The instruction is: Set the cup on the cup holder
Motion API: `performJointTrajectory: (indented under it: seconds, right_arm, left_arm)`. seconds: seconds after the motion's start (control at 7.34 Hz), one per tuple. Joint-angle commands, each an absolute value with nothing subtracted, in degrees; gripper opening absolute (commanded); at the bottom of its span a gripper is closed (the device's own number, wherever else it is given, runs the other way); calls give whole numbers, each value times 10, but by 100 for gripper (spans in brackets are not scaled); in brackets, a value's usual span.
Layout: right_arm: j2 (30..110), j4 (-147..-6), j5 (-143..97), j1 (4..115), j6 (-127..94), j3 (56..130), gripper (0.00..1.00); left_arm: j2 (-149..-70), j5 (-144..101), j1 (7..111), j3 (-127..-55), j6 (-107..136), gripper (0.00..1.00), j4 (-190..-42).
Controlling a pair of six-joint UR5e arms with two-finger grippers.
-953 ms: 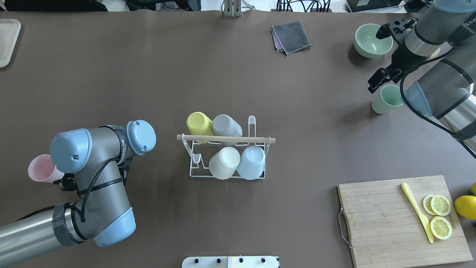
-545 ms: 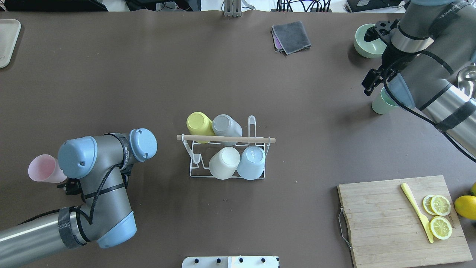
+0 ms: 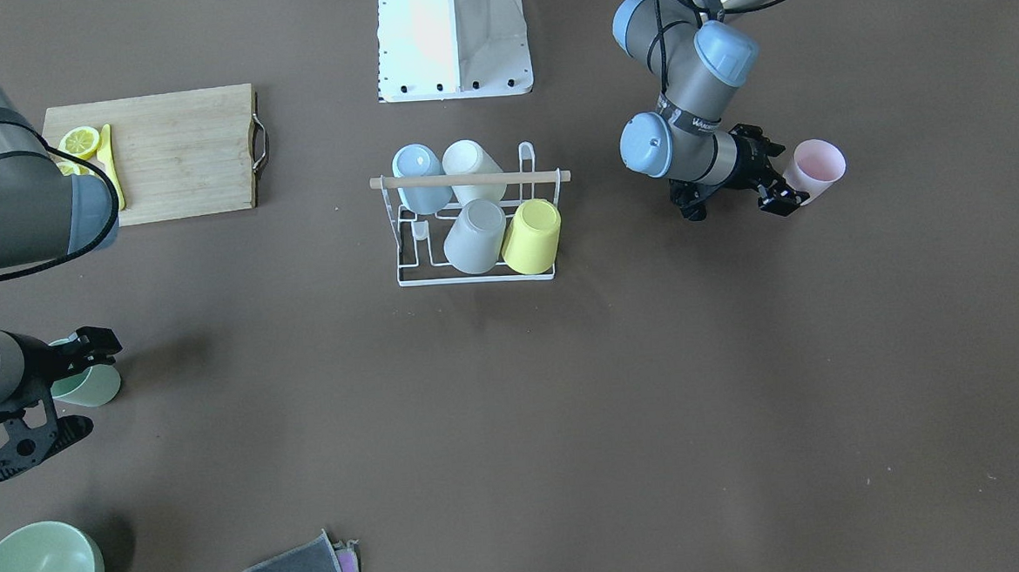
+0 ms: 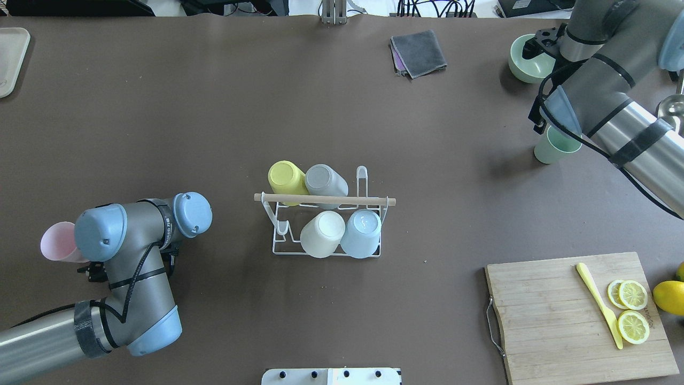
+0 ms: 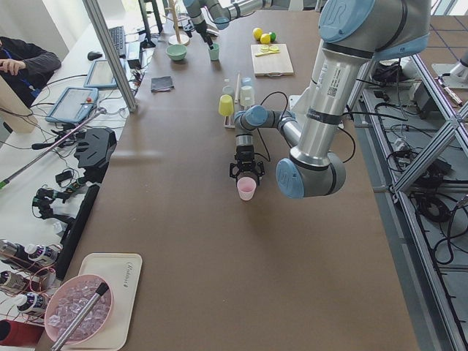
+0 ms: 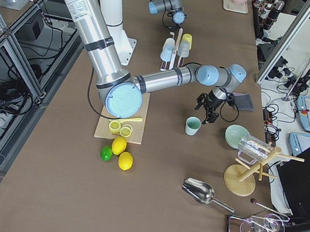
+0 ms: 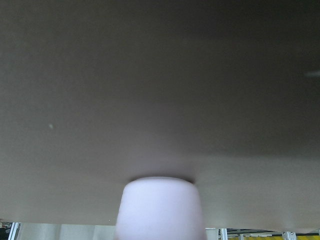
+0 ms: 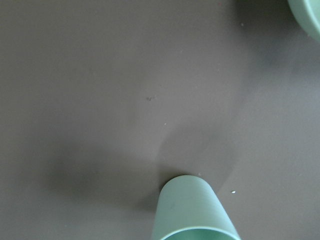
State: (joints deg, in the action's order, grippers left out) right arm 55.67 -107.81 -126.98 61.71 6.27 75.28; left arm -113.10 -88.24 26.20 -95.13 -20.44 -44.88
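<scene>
The white wire cup holder with a wooden rod stands mid-table and carries several upturned cups; it also shows in the front-facing view. A pink cup stands on the table at my left, partly hidden by the arm in the overhead view. My left gripper is open, level with the cup, fingers either side of its near end. A green cup stands at my right, also in the overhead view. My right gripper is open and is just above it.
A green bowl and a folded grey cloth lie at the far right. A wooden cutting board with lemon slices and a yellow knife lies near right. A pale tray sits at the far left edge.
My left arm has shifted left and nearer, toward the pink cup. My right arm has swung farther over the green cup. Neither cup nor the holder has moved.
</scene>
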Motion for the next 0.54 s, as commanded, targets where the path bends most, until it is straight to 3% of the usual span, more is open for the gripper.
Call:
performJointTrajectory:
  seconds: [0.0, 0.41]
  right_arm:
    - [501, -1114, -1267, 624, 103, 673, 97]
    - [485, -1190, -1260, 613, 156, 635, 99]
  left_arm:
    - [-1117, -882, 262, -945, -205, 98, -465]
    - [-1095, -876, 265, -955, -206, 97, -483]
